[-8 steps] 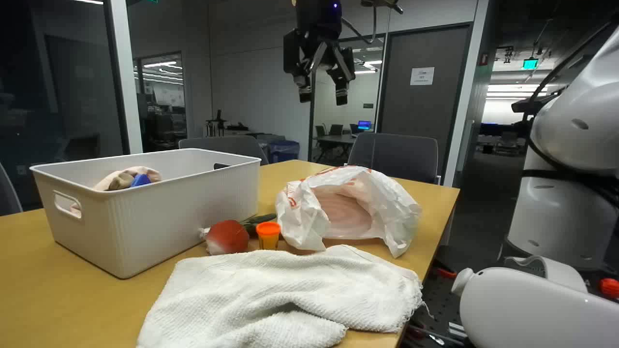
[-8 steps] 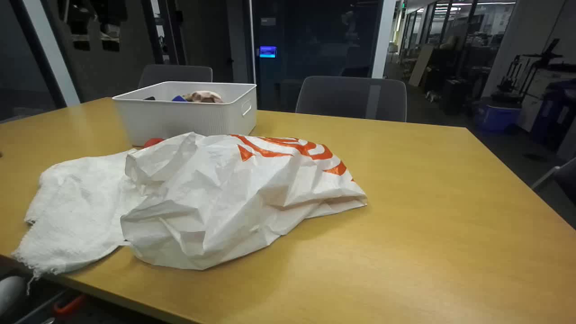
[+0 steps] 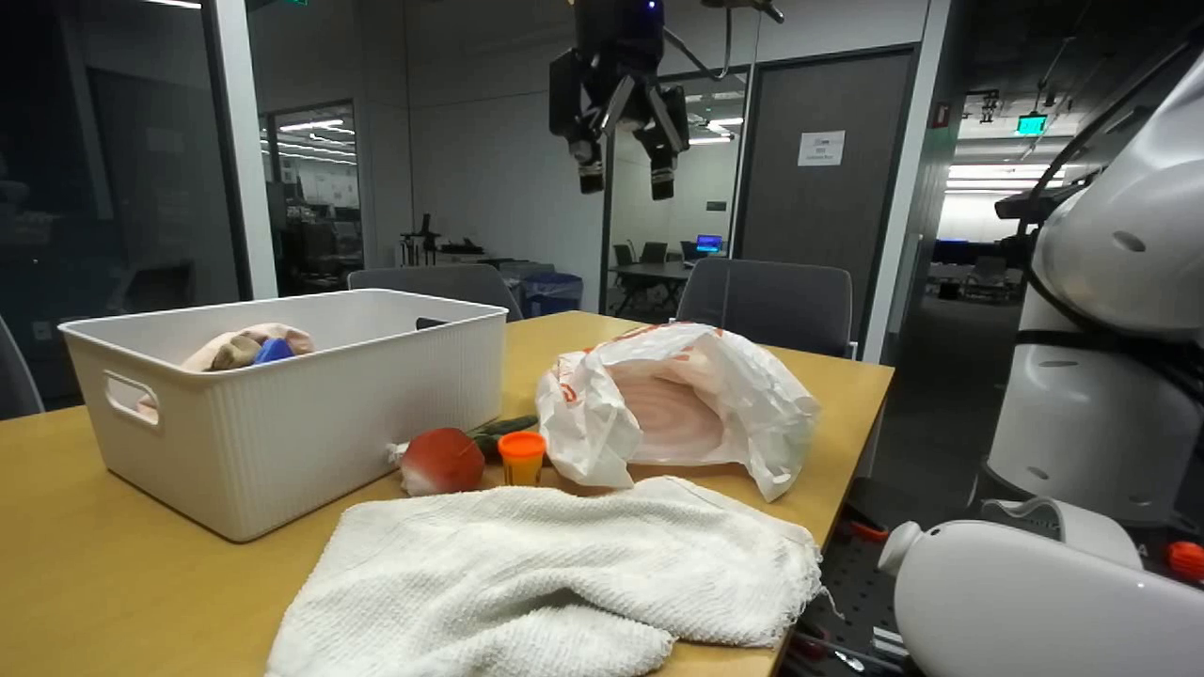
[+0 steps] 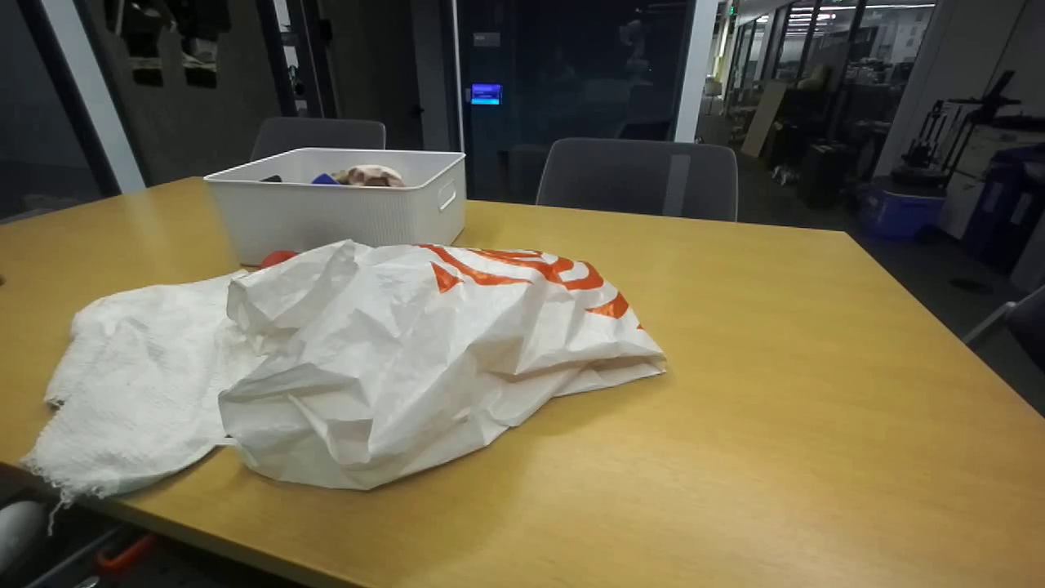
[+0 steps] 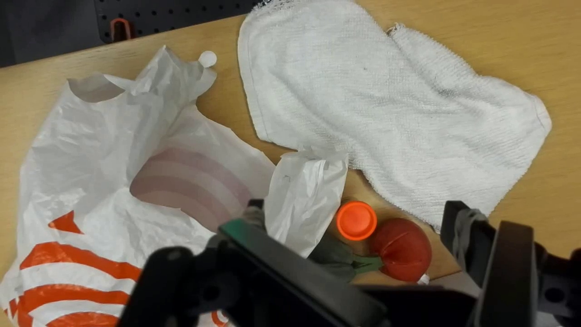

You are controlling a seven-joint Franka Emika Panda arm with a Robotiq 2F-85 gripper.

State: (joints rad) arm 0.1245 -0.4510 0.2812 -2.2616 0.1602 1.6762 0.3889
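My gripper (image 3: 626,182) hangs open and empty, high above the table; its spread fingers also show in the wrist view (image 5: 357,210). Below it in the wrist view are an orange-capped pill bottle (image 5: 356,220) and a red bulb-shaped thing (image 5: 402,250) with a green leafy end (image 5: 333,254). A crumpled white plastic bag (image 5: 91,150) with orange marks lies beside them, its mouth open. A white towel (image 5: 363,91) lies spread on the table. In an exterior view, the bottle (image 3: 522,458) stands upright between the red thing (image 3: 442,461) and the bag (image 3: 752,404).
A white bin (image 3: 357,414) stands on the wooden table (image 4: 775,367), holding a pale cloth-like thing (image 3: 226,350) and something blue (image 3: 274,351). Chairs (image 4: 637,180) stand along the table's edge. A white headset (image 3: 1035,602) is beside the table near the robot's base.
My gripper has risen very slightly and stays open. The things on the table have not moved.
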